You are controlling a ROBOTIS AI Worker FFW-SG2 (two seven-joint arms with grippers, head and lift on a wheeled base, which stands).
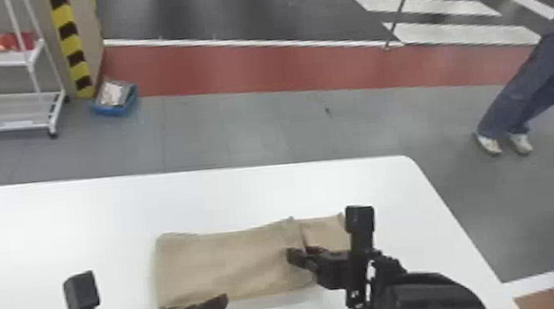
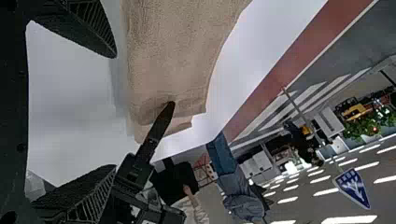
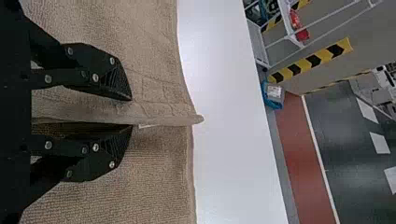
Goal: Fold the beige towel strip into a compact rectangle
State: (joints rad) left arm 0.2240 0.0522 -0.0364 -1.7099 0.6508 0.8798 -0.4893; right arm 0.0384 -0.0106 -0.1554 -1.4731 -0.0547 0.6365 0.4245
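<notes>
Beige towel strip (image 1: 223,264) partly folded on desk (image 1: 80,212). Left gripper (image 1: 205,307) wide open, empty, near its edge. Right gripper (image 1: 303,253) at fold; fingers narrowly parted about cloth, firm hold cannot be told.

No lettering seems readable (blue sign (image 2: 353,188) included).
</notes>
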